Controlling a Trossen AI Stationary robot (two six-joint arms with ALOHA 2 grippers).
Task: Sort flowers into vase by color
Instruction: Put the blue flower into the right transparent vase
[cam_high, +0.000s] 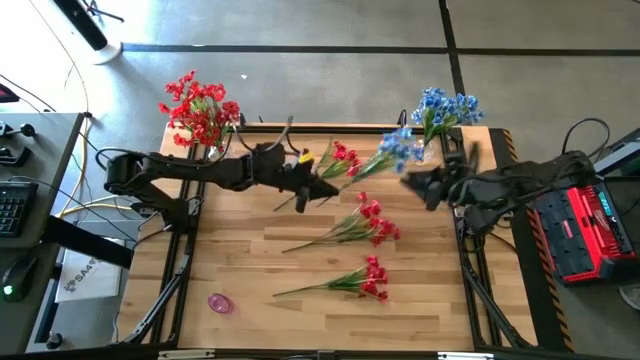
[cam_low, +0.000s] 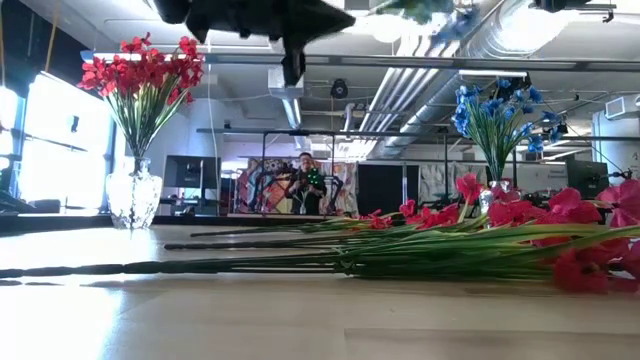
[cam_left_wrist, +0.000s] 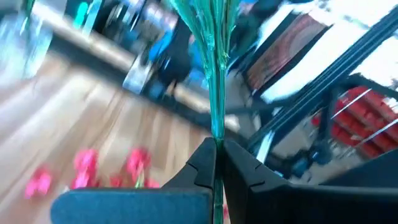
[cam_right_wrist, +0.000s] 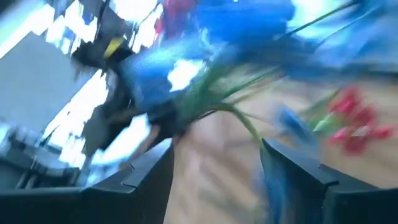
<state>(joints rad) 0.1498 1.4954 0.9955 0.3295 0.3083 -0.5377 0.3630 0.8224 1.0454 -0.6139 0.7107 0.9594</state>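
Flowers were split three ways: red ones stood in a glass vase (cam_high: 210, 150) at the table's (cam_high: 250, 270) far left corner, blue ones (cam_high: 447, 108) in a vase at the far right corner, and three red sprays (cam_high: 365, 225) lay flat mid-table. I had the left gripper (cam_high: 318, 187) clamped tight on a green-stemmed spray (cam_high: 375, 157), carrying blue blooms, lifted over the middle of the far half. My right gripper (cam_high: 418, 185) hovered just beside that spray's blue end with its fingers spread wide, holding nothing.
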